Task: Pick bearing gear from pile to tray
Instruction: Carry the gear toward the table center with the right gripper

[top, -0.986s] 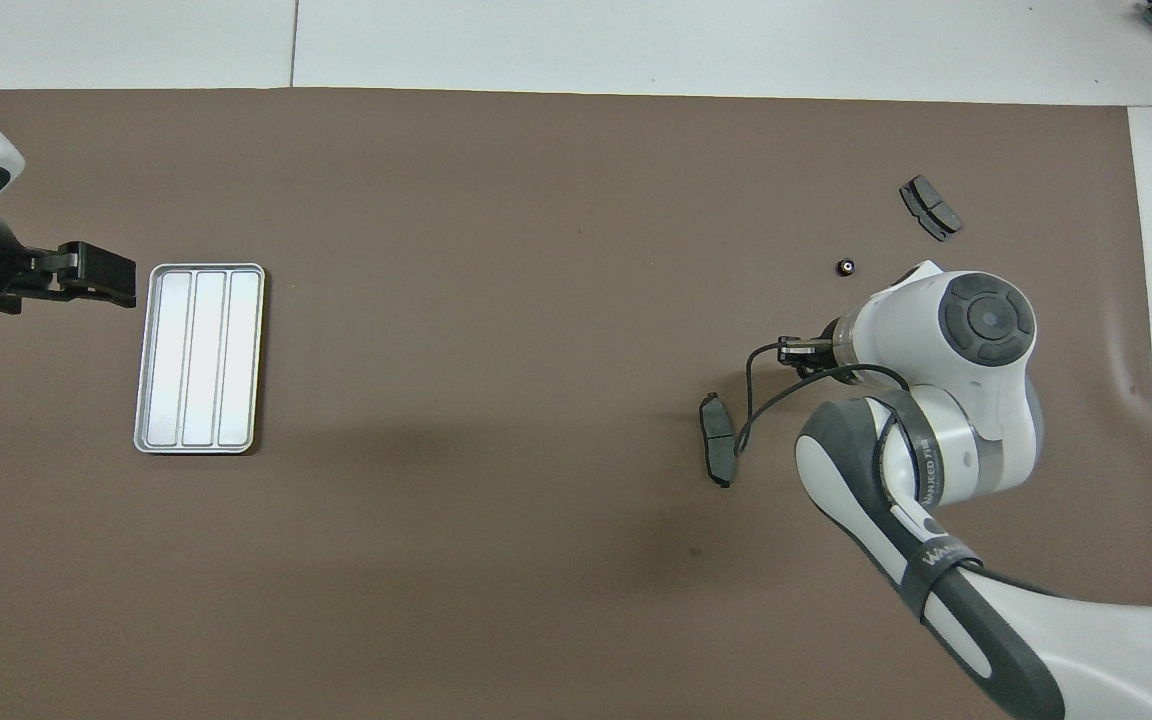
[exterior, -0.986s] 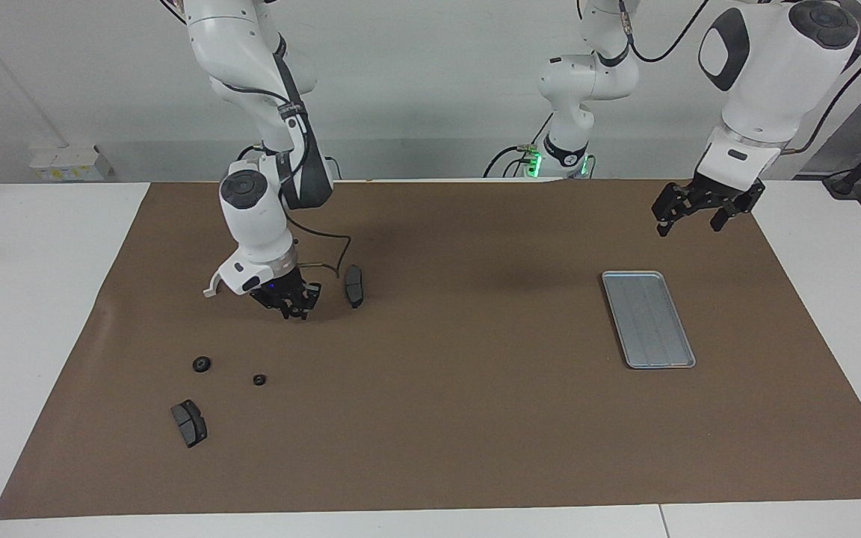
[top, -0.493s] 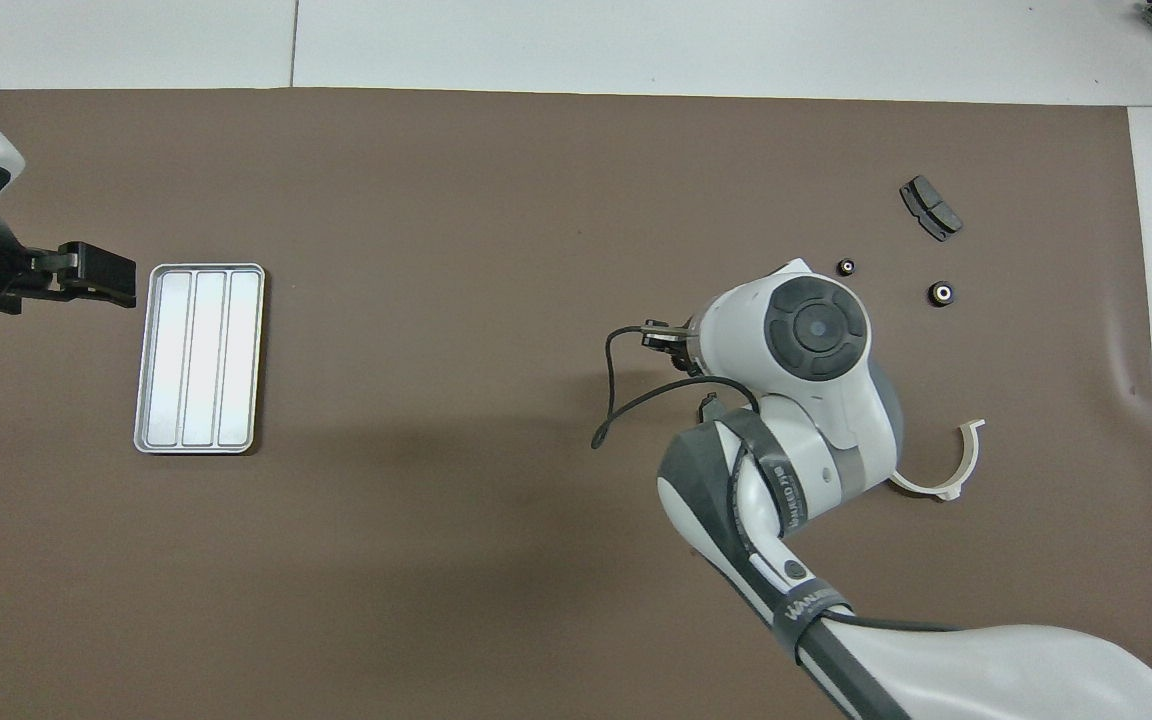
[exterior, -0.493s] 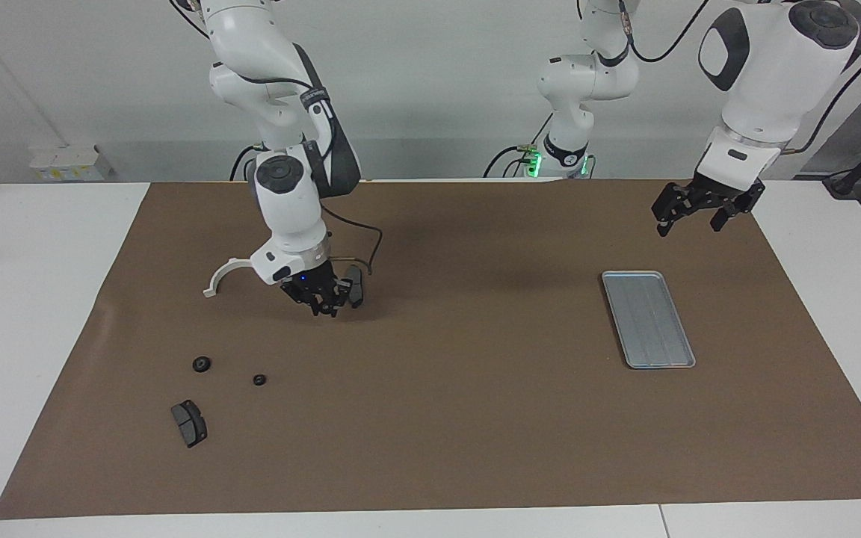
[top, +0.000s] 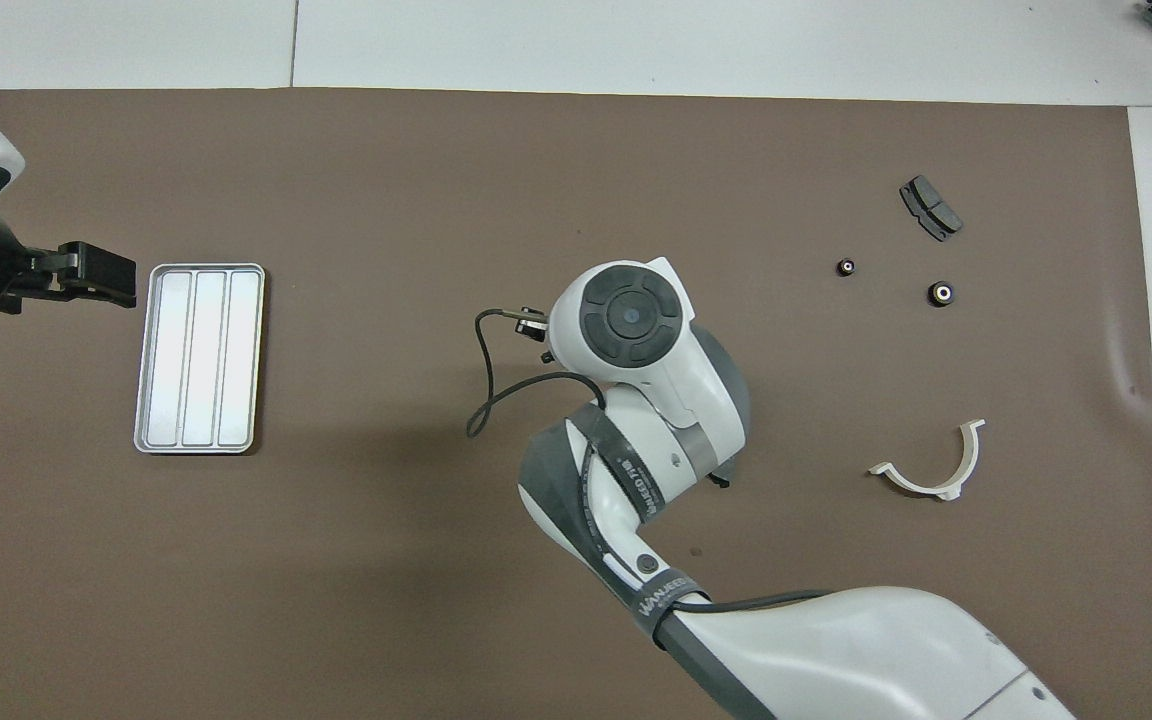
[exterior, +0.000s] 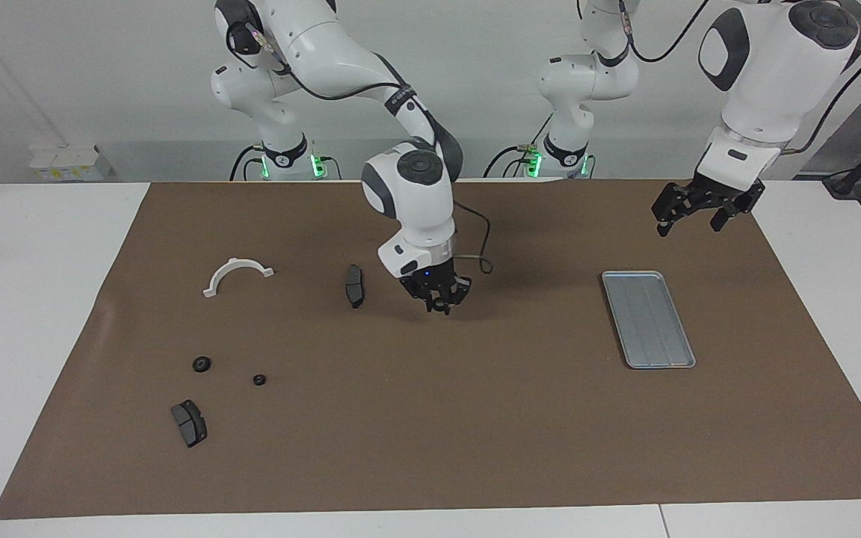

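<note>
My right gripper (exterior: 442, 305) hangs low over the middle of the brown mat, between the pile and the tray. Its fingertips are drawn shut on a small dark piece, apparently a bearing gear. In the overhead view the wrist hides the fingertips. Two black round bearing gears (exterior: 201, 364) (exterior: 258, 379) lie in the pile toward the right arm's end. The silver tray (exterior: 647, 319) (top: 199, 358) lies empty toward the left arm's end. My left gripper (exterior: 690, 222) (top: 96, 275) waits open in the air beside the tray.
A white half-ring (exterior: 237, 273) (top: 931, 470) and two dark brake pads (exterior: 354, 285) (exterior: 189, 423) lie on the mat (exterior: 475, 418) around the round pieces. A cable (top: 481, 400) loops from the right wrist.
The right arm has swung from the pile toward the tray, staying shut and uncovering the white half-ring and the brake pad. The left arm has not moved.
</note>
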Robot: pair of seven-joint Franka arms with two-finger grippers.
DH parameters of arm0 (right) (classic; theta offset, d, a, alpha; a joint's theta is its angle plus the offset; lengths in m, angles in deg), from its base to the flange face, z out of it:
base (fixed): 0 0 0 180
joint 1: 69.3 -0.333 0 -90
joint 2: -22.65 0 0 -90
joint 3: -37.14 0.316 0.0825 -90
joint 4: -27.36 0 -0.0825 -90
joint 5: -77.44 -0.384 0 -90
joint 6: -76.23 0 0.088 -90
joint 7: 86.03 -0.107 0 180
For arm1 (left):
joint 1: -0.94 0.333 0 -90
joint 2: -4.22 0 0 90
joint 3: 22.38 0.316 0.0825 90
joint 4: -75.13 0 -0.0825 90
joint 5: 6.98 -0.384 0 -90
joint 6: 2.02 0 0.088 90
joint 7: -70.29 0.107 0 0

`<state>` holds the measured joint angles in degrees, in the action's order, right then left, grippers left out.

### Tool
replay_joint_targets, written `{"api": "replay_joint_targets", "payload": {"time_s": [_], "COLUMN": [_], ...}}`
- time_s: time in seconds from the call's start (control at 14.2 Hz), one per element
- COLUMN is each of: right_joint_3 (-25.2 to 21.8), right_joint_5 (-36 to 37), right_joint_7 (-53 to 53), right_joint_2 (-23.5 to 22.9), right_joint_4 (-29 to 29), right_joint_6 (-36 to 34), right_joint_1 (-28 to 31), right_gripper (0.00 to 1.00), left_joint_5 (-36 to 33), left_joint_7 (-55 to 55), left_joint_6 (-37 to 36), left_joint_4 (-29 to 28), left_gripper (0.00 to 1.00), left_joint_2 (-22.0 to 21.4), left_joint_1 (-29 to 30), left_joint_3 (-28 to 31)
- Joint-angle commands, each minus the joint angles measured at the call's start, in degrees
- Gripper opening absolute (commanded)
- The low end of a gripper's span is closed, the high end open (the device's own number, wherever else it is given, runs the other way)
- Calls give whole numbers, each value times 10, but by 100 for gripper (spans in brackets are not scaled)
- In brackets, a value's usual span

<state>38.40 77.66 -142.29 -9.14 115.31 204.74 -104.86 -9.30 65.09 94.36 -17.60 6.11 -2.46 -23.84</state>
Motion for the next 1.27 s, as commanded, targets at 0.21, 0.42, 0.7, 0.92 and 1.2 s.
{"api": "replay_joint_targets", "payload": {"time_s": [0.21, 0.42, 0.7, 0.92, 1.2], "right_joint_3": [-1, -1, -1, -1, -6], "right_joint_5": [-1, 2, 24, 31, 31], "right_joint_7": [-58, -62, -69, -70, -62], "right_joint_2": [-90, -105, -110, -105, -77], "right_joint_4": [-125, -124, -118, -117, -96], "right_joint_6": [-18, -15, -2, -10, -14], "right_joint_1": [-35, -55, -72, -71, -56], "right_gripper": [0, 0, 2, 100, 100], "left_joint_5": [-6, -6, -6, -5, -5], "left_joint_7": [0, -1, -1, 2, 0], "left_joint_6": [13, 13, 14, 13, 14], "left_joint_4": [-25, -25, -24, -24, -25], "left_gripper": [100, 100, 100, 100, 100], "left_joint_2": [-20, -20, -20, -20, -20], "left_joint_1": [2, -2, -4, -1, 1], "left_joint_3": [0, 0, 0, 0, -1]}}
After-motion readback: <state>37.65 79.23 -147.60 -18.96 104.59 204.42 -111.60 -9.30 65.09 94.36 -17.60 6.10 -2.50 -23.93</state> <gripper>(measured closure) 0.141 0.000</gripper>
